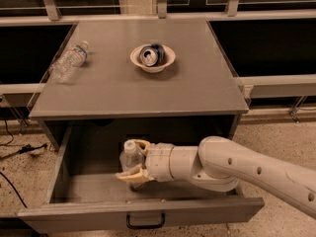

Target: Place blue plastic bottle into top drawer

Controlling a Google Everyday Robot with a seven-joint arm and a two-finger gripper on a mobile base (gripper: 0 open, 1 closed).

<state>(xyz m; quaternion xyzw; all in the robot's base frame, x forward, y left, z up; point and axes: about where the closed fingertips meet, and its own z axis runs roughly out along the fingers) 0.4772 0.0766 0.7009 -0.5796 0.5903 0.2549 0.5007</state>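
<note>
Pincer (131, 161) inside open top drawer (197, 212), opening around upright blue plastic bottle (128, 154); bowl (168, 63) with can (150, 55) on table (148, 94).
</note>
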